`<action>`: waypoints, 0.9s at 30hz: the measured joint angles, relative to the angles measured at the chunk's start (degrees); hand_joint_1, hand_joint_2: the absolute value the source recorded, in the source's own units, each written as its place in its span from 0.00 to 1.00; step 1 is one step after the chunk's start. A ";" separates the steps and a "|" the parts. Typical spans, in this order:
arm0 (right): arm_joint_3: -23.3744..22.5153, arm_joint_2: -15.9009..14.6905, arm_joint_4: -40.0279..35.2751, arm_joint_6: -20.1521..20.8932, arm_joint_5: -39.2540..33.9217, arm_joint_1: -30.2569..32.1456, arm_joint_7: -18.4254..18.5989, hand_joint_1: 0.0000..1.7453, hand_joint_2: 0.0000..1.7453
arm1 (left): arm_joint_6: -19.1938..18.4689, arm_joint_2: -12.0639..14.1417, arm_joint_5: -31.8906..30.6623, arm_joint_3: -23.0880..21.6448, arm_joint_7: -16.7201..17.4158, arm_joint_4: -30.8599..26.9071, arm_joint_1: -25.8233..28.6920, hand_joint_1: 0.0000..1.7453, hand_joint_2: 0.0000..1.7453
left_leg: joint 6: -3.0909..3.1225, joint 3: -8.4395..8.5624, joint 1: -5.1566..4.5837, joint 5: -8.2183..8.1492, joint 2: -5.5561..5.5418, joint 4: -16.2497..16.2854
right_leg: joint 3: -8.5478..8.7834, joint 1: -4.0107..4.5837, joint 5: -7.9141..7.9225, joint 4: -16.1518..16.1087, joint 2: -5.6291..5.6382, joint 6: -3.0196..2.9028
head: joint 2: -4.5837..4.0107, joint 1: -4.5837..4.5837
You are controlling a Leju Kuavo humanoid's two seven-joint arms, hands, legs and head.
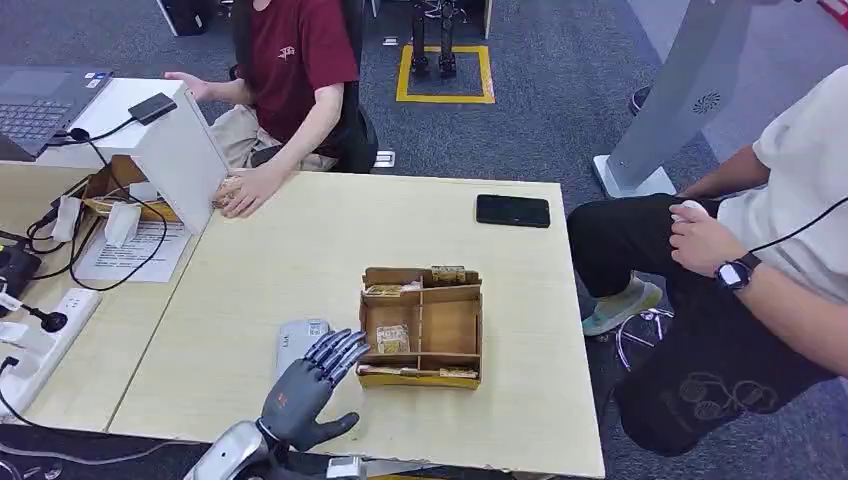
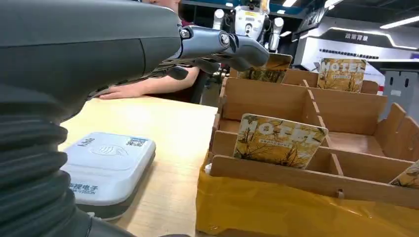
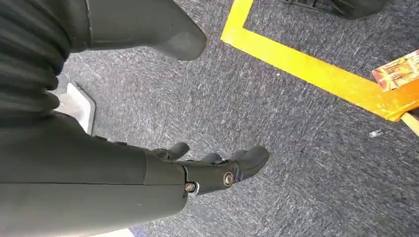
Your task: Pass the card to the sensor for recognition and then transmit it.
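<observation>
My left hand hovers over the table's near edge, fingers spread and holding nothing, partly above a white card sensor. Just right of it stands a wooden divided box holding several yellow hotel cards; one card lies flat in a middle compartment. In the left wrist view the hand reaches toward the box, with a card propped close ahead and the sensor flat on the table beside it. My right hand hangs over grey carpet with fingers loosely apart, nothing in it.
A person in a red shirt sits across the table, one hand resting by a white stand. Another person sits at the right. A black phone lies at the far edge. Cables and a power strip are on the left.
</observation>
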 joint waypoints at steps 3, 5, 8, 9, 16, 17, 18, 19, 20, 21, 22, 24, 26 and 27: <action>0.04 0.00 0.00 0.00 0.00 0.00 0.00 0.00 1.00 | -0.02 -0.02 0.09 0.09 0.04 0.11 -0.09 0.00 1.00 | 0.00 0.00 0.00 0.00 0.00 0.00 | 0.00 0.00 0.00 0.00 0.00 0.00 | 0.00 0.00; 0.09 0.00 0.00 0.00 0.02 0.00 0.00 0.00 1.00 | -0.02 -0.04 0.11 0.24 0.07 0.20 -0.13 0.00 1.00 | 0.00 0.00 0.00 0.00 0.00 0.00 | 0.00 0.00 0.00 0.00 0.00 0.00 | -0.02 0.00; 0.24 0.00 0.00 0.00 0.15 0.00 0.04 0.00 1.00 | 0.04 -0.20 0.11 0.28 0.31 0.50 -0.28 0.00 1.00 | 0.00 0.00 0.00 0.00 0.00 0.00 | 0.00 0.00 0.00 0.00 0.00 0.00 | 0.00 0.00; 0.37 0.00 0.00 0.02 0.15 0.00 0.04 0.00 1.00 | 0.07 -0.24 0.11 0.31 0.44 0.57 -0.37 0.00 1.00 | 0.00 0.00 0.00 0.00 0.00 0.00 | 0.00 0.00 0.00 0.00 0.00 0.00 | 0.00 0.00; 0.85 0.00 0.00 0.02 0.00 -0.02 0.04 0.00 1.00 | 0.13 -0.48 0.20 0.39 0.68 1.14 -0.60 0.00 1.00 | 0.00 0.00 0.00 0.00 0.00 0.00 | 0.00 0.00 0.00 0.00 0.00 0.00 | 0.00 0.00; 0.87 0.00 0.00 0.00 0.00 -0.02 0.04 0.00 1.00 | 0.15 -0.48 0.20 0.39 0.66 1.25 -0.60 0.00 1.00 | 0.00 0.00 0.00 0.00 0.00 0.00 | 0.00 0.00 0.00 0.00 0.00 0.00 | -0.02 0.00; 0.87 0.00 0.00 0.00 0.00 -0.02 0.04 0.00 1.00 | 0.17 -0.48 0.20 0.39 0.66 1.33 -0.59 0.00 1.00 | 0.00 0.00 0.00 0.00 0.00 0.00 | 0.00 0.00 0.00 0.00 0.00 0.00 | 0.00 0.00; 0.87 0.00 0.00 0.00 0.00 -0.01 0.04 0.00 1.00 | 0.17 -0.50 0.20 0.39 0.66 1.40 -0.60 0.00 1.00 | 0.00 0.00 0.00 0.00 0.00 0.00 | 0.00 0.00 0.00 0.00 0.00 0.00 | -0.02 0.00; 0.90 0.00 0.00 0.00 0.00 -0.01 0.04 0.00 1.00 | 0.18 -0.50 0.22 0.39 0.66 1.49 -0.60 0.00 1.00 | 0.00 0.00 0.00 0.00 0.00 0.00 | 0.00 0.00 0.00 0.00 0.00 0.00 | 0.00 0.00; 0.90 0.00 0.00 0.00 0.00 -0.01 0.04 0.00 1.00 | 0.17 -0.50 0.22 0.39 0.66 1.55 -0.60 0.00 1.00 | 0.00 0.00 0.00 0.00 0.00 0.00 | 0.00 0.00 0.00 0.00 0.00 0.00 | -0.02 0.00; 0.90 0.00 0.00 0.00 0.00 -0.01 0.04 0.00 1.00 | 0.18 -0.48 0.24 0.39 0.66 1.55 -0.60 0.00 1.00 | 0.00 0.00 0.00 0.00 0.00 0.00 | 0.00 0.00 0.00 0.00 0.00 0.00 | 0.00 0.00; 0.90 0.00 0.00 0.02 0.00 -0.01 0.04 0.00 1.00 | 0.13 -0.50 0.63 0.39 0.64 1.58 -0.59 0.00 1.00 | 0.00 0.00 0.00 0.00 0.00 0.00 | 0.00 0.00 0.00 0.00 0.00 0.00 | -0.02 0.00; 0.90 0.00 0.00 0.02 -0.02 0.00 0.04 0.00 1.00 | -0.09 -0.59 1.27 0.39 0.13 1.57 -0.59 0.00 1.00 | 0.00 0.00 0.00 0.00 0.00 0.00 | 0.00 0.00 0.00 0.00 0.00 0.00 | 0.00 0.00; 0.90 0.00 0.00 0.02 -0.04 0.01 0.04 0.00 1.00 | -0.15 -0.66 1.49 0.39 -0.11 1.57 -0.59 0.00 1.00 | 0.00 0.00 0.00 0.00 0.00 0.00 | 0.00 0.00 0.00 0.00 0.00 0.00 | 0.00 0.00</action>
